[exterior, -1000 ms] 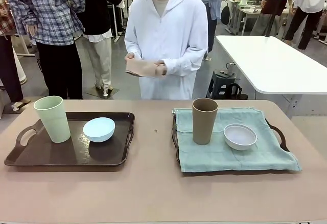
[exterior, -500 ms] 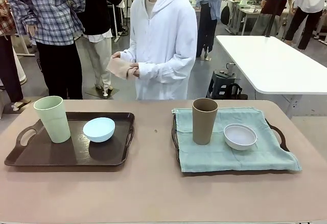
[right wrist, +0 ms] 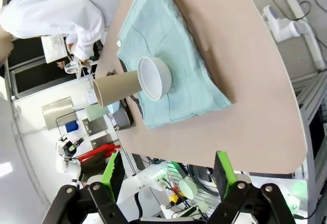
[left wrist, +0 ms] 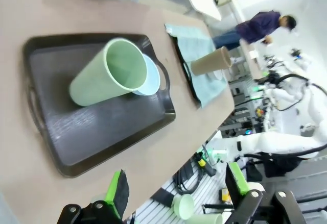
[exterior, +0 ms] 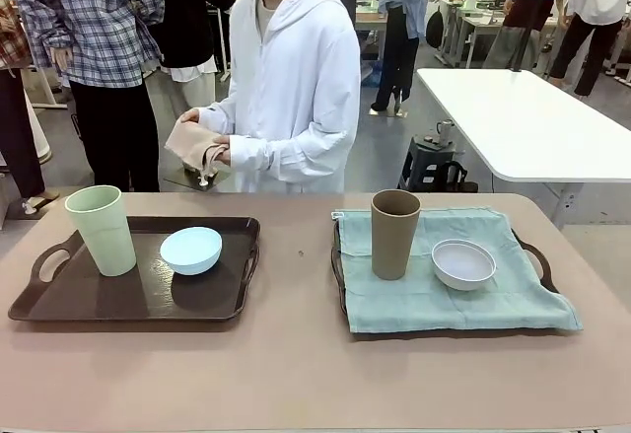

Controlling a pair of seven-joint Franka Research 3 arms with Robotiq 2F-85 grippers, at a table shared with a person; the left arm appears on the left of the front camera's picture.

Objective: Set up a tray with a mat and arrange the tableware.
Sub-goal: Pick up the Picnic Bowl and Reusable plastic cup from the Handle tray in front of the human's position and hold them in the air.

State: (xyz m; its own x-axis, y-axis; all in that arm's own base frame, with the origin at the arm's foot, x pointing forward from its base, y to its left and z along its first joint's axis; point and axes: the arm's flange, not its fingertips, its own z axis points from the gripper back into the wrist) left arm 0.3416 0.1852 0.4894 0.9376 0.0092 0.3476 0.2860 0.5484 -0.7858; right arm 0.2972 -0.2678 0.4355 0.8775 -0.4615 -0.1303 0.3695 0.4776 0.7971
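A: Where does the tableware sit?

B: The pale green tumbler (exterior: 102,229) and the light blue bowl (exterior: 190,250) stand just beside each other on the bare dark tray (exterior: 89,300). The brown tumbler (exterior: 394,233) and the white bowl (exterior: 463,262) stand side by side on the teal mat (exterior: 444,305), which is draped over the second tray (exterior: 540,260).

A: How will they handle?

B: Probably light, stiff plastic with smooth walls, so slippery under a hard pinch. I'd take a tumbler across its body, below the rim. It is tall, so a nudge could tip it. A bowl is better pinched over its rim.

A: And the mat?

B: Soft and limp. It would likely bunch if a tumbler is dragged across it. Across the bench (exterior: 296,374), the person's hands (exterior: 219,153) hold a folded beige cloth (exterior: 189,142), probably meant for the bare tray.

A: The arms?

B: The left gripper (left wrist: 176,183) and right gripper (right wrist: 168,167) hover clear of the trays, jaws wide and holding nothing.
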